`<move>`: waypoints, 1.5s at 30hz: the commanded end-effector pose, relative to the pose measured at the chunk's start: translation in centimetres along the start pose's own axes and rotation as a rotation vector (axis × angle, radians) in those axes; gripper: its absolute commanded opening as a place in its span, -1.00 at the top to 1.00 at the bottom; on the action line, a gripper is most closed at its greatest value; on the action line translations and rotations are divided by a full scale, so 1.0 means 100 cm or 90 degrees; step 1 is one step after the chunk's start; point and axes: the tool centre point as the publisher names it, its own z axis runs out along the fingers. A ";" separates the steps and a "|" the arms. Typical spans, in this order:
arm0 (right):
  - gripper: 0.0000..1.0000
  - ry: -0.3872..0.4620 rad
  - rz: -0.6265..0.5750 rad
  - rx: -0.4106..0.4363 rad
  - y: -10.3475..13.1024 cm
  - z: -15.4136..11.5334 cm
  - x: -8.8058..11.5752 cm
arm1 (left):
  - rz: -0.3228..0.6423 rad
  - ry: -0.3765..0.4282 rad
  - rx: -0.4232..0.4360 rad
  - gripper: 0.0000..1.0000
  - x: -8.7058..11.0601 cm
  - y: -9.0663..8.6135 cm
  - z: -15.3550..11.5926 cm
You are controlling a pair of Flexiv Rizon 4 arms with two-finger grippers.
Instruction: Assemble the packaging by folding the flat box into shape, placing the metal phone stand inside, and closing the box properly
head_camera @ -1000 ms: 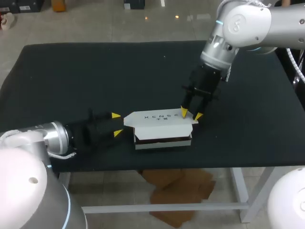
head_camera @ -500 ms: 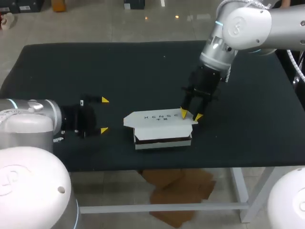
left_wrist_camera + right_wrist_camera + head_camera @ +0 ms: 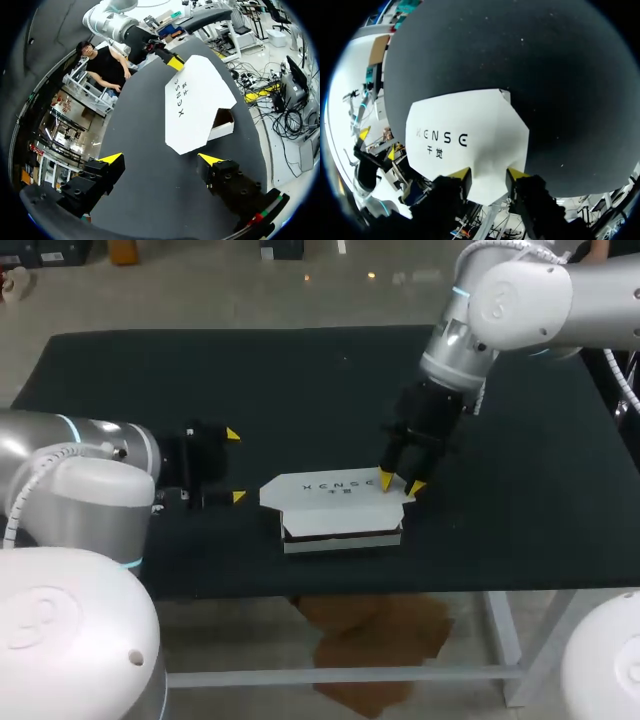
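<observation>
1. Resting my right tool (image 3: 400, 482) on the right end of the lid (image 3: 335, 488) of the white box (image 3: 342, 542). I cannot tell whether it is clenching that edge or only pressing on it.
2. Hanging my left tool (image 3: 235, 466) released, jaws wide, to the left of the box and apart from it, so nothing is bracing that end.
3. Box is sitting near the front edge of the surface (image 3: 200, 370). Lid is lying over it untucked, and a dark gap is showing along the front.
4. Risk: pushing down at one end is probably tipping the box or sliding it toward that edge.
5. Risk: the lid flap may be buckling outside the wall instead of tucking in.
6. Metal stand is not showing. If it is sticking up inside, I am risking a jammed lid.
</observation>
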 end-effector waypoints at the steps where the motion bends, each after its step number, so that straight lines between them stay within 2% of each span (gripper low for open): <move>1: 0.02 -0.001 0.001 -0.002 -0.001 0.002 0.000 | -0.373 0.239 -0.120 -1.00 -0.048 0.004 0.013; 13: 0.03 0.000 0.001 -0.003 -0.001 0.002 0.002 | -0.373 0.239 -0.120 -1.00 -0.048 0.004 0.013; 14: 0.02 0.000 0.001 -0.003 -0.001 0.002 0.002 | -0.411 0.227 -0.128 -1.00 -0.050 0.003 0.017; 15: 0.02 0.000 0.002 -0.003 -0.001 0.002 0.002 | -0.462 0.207 -0.175 -1.00 -0.050 0.000 0.027; 17: 0.03 0.000 0.001 -0.004 -0.002 0.002 0.002 | -0.531 0.201 -0.215 -1.00 -0.050 -0.004 0.037; 18: 0.03 0.000 0.002 -0.005 -0.002 0.002 0.002 | -0.589 0.197 -0.247 -1.00 -0.050 -0.008 0.043; 21: 0.02 0.001 0.003 -0.005 -0.002 0.002 0.003 | -0.714 0.174 -0.299 -1.00 -0.052 -0.013 0.051; 23: 0.03 0.000 0.003 -0.005 -0.002 0.002 0.003 | -0.779 0.192 -0.308 -1.00 -0.052 -0.015 0.050; 25: 0.03 0.000 0.004 -0.007 -0.002 0.002 0.003 | -0.937 0.114 -0.351 -1.00 -0.052 -0.015 0.050; 26: 0.03 0.001 0.004 -0.007 -0.002 0.002 0.003 | -0.993 0.017 -0.364 -1.00 -0.051 -0.015 0.050; 39: 0.01 0.003 0.005 -0.019 -0.002 -0.001 0.002 | -0.993 0.017 -0.364 -1.00 -0.051 -0.015 0.050; 42: 0.01 0.004 0.006 -0.021 -0.003 0.000 0.001 | -1.089 -0.029 -0.429 -1.00 -0.049 -0.022 0.064; 43: 0.01 0.005 0.006 -0.021 -0.003 0.001 0.001 | -1.092 -0.027 -0.441 -1.00 -0.046 -0.024 0.066; 44: 0.01 0.006 0.006 -0.022 -0.004 0.002 0.001 | -1.135 -0.030 -0.466 -1.00 -0.043 -0.026 0.069; 45: 0.01 0.006 0.007 -0.022 -0.003 0.002 0.001 | -1.142 -0.020 -0.472 -1.00 -0.040 -0.027 0.070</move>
